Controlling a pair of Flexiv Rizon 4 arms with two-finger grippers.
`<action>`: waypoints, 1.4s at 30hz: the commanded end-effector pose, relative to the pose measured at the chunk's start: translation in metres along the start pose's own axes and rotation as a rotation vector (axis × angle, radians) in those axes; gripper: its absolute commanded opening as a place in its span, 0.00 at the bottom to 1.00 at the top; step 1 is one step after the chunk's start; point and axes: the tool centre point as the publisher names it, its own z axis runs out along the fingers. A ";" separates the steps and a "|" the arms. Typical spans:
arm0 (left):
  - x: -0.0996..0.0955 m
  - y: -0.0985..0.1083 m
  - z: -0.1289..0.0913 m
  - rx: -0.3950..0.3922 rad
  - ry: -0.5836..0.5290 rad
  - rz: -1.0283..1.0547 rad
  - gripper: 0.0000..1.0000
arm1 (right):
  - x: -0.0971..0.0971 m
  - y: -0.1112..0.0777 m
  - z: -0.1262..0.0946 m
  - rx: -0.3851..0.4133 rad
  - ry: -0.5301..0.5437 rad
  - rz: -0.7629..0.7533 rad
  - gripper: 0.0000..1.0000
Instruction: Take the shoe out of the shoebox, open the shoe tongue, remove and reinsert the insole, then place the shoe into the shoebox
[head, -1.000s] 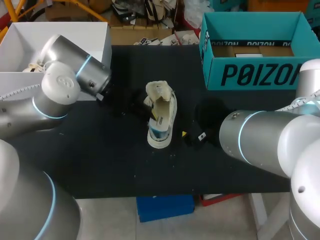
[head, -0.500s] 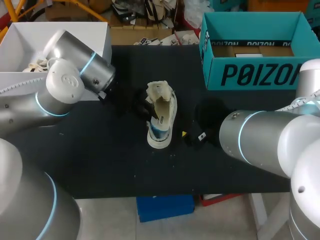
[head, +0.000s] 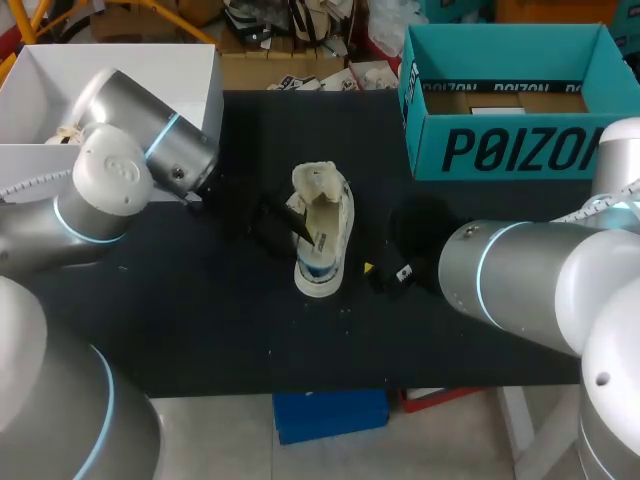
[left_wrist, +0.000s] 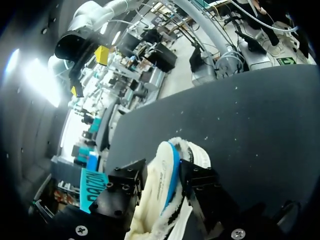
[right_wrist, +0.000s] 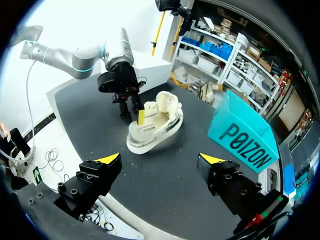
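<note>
**A:** Black tabletop (head: 200, 330) all round, with the teal shoebox (head: 500, 150) standing open at its far right corner. Where is the shoe against that?

**B:** Out of the shoebox and resting on the table, well apart from it, off its printed front wall toward the left arm's side. The white shoe (head: 325, 235) has its long axis roughly square to that printed wall. One end points to the shoebox's end of the table, the other to the robot.

**A:** Which gripper has it?

**B:** The left gripper (left_wrist: 162, 170). It meets the shoe on the flank that faces away from the shoebox, across the long axis. In the left wrist view both black fingers press a strip of the shoe between them, white with a blue edge and fleecy lining behind. I cannot tell whether that strip is the side wall or the insole edge.

**A:** And the right one?

**B:** The right gripper (right_wrist: 161, 159) hangs on the shoebox side of the shoe, near it but not touching. Its yellow-tipped fingers are spread wide with nothing between them, and the shoe lies ahead of it, side-on.

**A:** So what does the coming move turn on?

**B:** As I read it, the left is the working hand, at the opening. Any pull would run away from the shoebox, crosswise to the shoe. The right is nearer the shoebox-side flank and well placed to steady the sole against that pull.
</note>
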 end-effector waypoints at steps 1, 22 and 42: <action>0.002 -0.004 0.004 -0.003 0.000 0.001 0.36 | 0.003 -0.006 -0.006 -0.015 -0.004 0.001 1.00; -0.005 0.015 0.011 -0.025 0.049 0.007 0.00 | 0.003 -0.006 -0.006 -0.015 -0.004 0.001 1.00; 0.000 0.019 0.006 -0.107 0.142 -0.043 0.00 | 0.003 -0.006 -0.006 -0.015 -0.004 0.001 1.00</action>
